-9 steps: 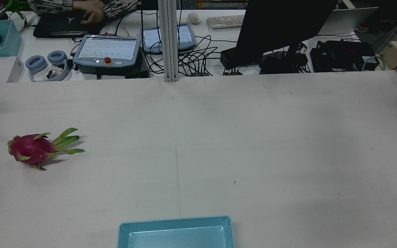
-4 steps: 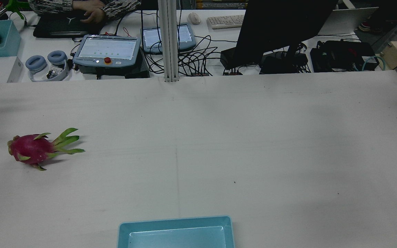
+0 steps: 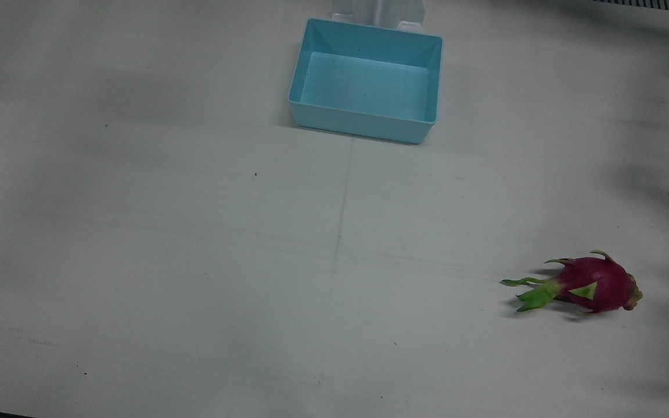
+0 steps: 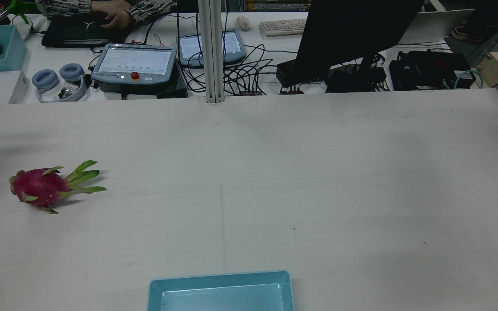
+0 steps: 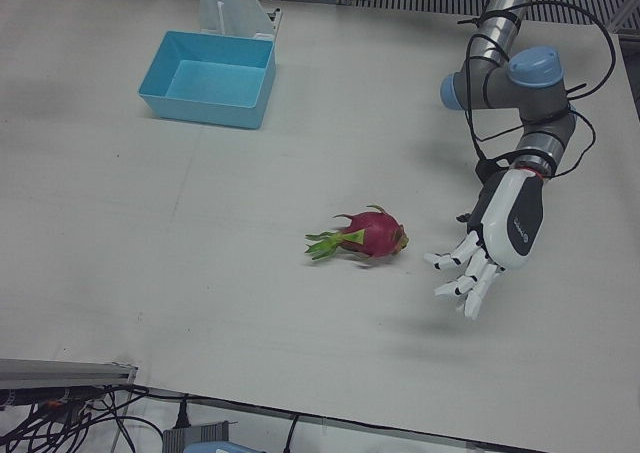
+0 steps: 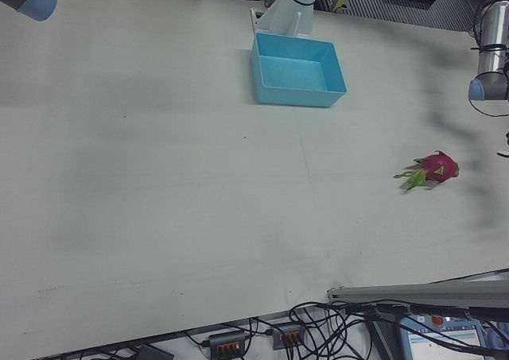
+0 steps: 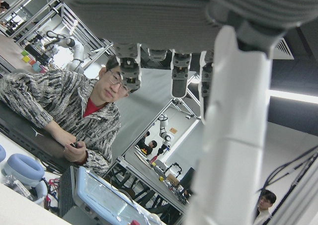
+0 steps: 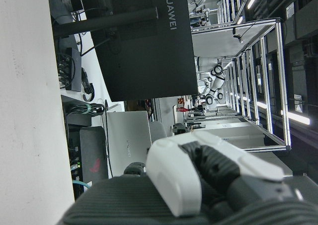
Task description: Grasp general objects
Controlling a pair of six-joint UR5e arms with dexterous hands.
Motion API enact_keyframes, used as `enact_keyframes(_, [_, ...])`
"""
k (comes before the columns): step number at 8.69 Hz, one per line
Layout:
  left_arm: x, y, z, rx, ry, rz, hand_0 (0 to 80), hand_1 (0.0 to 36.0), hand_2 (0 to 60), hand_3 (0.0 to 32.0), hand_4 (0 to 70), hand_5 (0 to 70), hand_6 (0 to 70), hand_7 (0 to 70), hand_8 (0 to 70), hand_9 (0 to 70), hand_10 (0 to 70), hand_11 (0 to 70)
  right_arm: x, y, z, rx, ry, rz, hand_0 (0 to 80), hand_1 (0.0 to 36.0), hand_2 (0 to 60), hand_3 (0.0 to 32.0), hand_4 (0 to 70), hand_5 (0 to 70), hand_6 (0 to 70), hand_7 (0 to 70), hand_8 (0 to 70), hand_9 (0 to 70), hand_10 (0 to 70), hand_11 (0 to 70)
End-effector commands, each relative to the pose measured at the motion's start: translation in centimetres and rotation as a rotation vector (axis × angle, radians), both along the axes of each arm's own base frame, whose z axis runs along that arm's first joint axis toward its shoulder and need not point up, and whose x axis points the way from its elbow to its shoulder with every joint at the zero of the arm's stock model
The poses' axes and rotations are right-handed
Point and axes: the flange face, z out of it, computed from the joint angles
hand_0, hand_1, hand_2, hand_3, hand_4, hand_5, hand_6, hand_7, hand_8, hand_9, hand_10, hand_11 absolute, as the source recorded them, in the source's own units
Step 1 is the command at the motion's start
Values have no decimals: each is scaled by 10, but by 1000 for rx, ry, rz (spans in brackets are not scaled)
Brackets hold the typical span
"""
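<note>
Dragon fruit [image 5: 372,235] is my target; on the wide white desk [image 5: 200,273] I see a blue bin [image 5: 209,78] far away, my left hand [image 5: 490,245] spread beside the fruit. Right hand [image 8: 198,175]: empty; whether open or still, cannot tell.

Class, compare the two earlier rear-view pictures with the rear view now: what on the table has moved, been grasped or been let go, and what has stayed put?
Nothing on the table has visibly moved, and nothing was grasped or let go. The dragon fruit lies in the same spot, leaves pointing the same way, and the blue tray is unmoved. At the far left edge a small white tip, possibly the left hand, has just appeared.
</note>
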Motion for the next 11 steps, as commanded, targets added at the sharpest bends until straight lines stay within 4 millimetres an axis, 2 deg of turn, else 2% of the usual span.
enact_keyframes(1, [-4,40,-38,-18,-193,56,800,360,600,0,3,447,0,320,0,50,0,0,0,0,0,0,0,2,0,0,0,0,0,0,0,0,0,0,0,0])
enact_keyframes(2, [-1,42,-44,-29,-267,49,800,360,600,0,0,450,0,311,0,48,0,0,0,0,0,0,0,0,0,0,0,0,0,0,0,0,0,0,0,0])
enact_keyframes(3, [1,44,-52,-32,-337,36,800,360,600,0,0,489,0,313,0,48,0,0,0,0,0,0,0,0,0,0,0,0,0,0,0,0,0,0,0,0])
enact_keyframes(4, [3,46,-55,-37,-372,34,800,360,600,0,0,572,0,337,0,53,0,0,0,0,0,0,0,0,0,0,0,0,0,0,0,0,0,0,0,0])
enact_keyframes(5, [12,49,-51,-50,-399,50,800,360,600,0,0,615,0,352,0,56,0,0,0,0,0,0,0,0,0,0,0,0,0,0,0,0,0,0,0,0])
enact_keyframes(6, [28,47,-56,-38,-435,62,800,360,600,0,0,676,0,361,0,58,0,0,0,0,0,0,0,0,0,0,0,0,0,0,0,0,0,0,0,0])
enact_keyframes(7, [43,46,-59,-32,-451,68,800,360,600,0,0,676,0,367,0,59,0,0,0,0,0,0,0,0,0,0,0,0,0,0,0,0,0,0,0,0])
enact_keyframes(8, [57,47,-62,-32,-439,63,800,360,600,0,0,643,0,351,0,56,0,0,0,0,0,0,0,0,0,0,0,0,0,0,0,0,0,0,0,0])
enact_keyframes(9, [73,46,-66,-29,-432,64,800,360,600,0,0,408,0,295,0,45,0,0,0,0,0,0,0,2,0,0,0,0,0,0,0,0,0,0,0,0])
enact_keyframes(10, [91,47,-69,-34,-430,72,800,360,600,38,0,111,0,261,0,38,0,0,0,0,0,0,0,0,0,0,0,0,0,0,0,0,0,0,0,0])
enact_keyframes(11, [105,50,-70,-41,-427,73,800,360,600,80,0,0,0,260,0,38,0,0,0,0,0,0,0,0,0,0,0,0,0,0,0,0,0,0,0,0])
